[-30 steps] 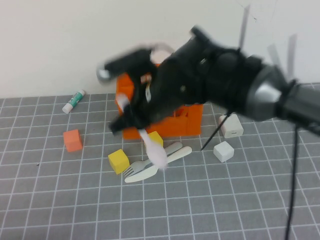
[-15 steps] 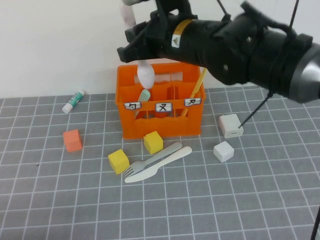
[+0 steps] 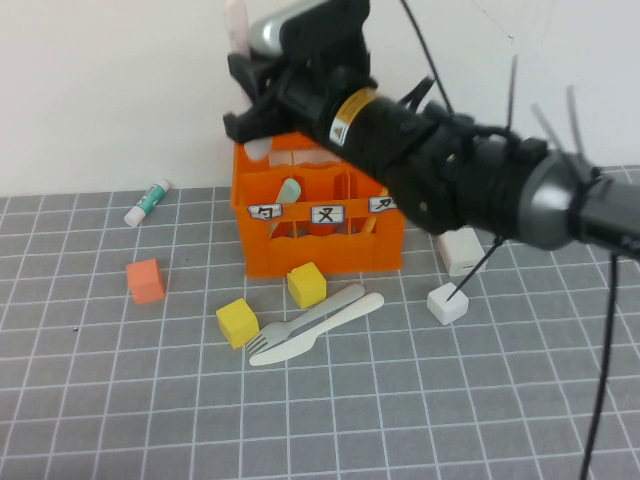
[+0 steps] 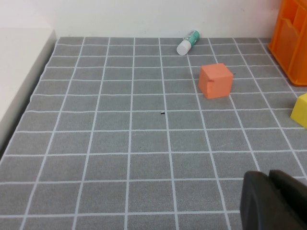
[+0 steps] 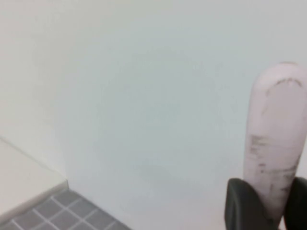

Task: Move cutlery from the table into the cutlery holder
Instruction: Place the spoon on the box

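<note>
My right gripper (image 3: pixel 246 80) is shut on the pink spoon (image 3: pixel 237 28) and holds it upright above the left end of the orange cutlery holder (image 3: pixel 320 255). The spoon's handle (image 5: pixel 276 139) points up between the fingers (image 5: pixel 244 206). Its bowl hangs pale by the holder's top rim. A mint-green spoon (image 3: pixel 289 190) stands in the left compartment. The grey fork (image 3: pixel 290 324) and the cream-white knife (image 3: pixel 335 320) lie side by side on the table (image 3: pixel 120 400) in front of the holder. The yellow knife is hidden behind my arm. My left gripper (image 4: pixel 269 201) is shut and empty, low over the table at the left.
Two yellow cubes (image 3: pixel 238 322) (image 3: pixel 307 284) sit by the fork. An orange cube (image 3: pixel 146 281) and a glue stick (image 3: pixel 147 202) lie to the left. Two white cubes (image 3: pixel 447 303) (image 3: pixel 462 250) sit right of the holder. The wall stands close behind.
My right arm lifted the pink spoon higher and carried it up over the holder. It now sits higher and further left, over the left compartment.
</note>
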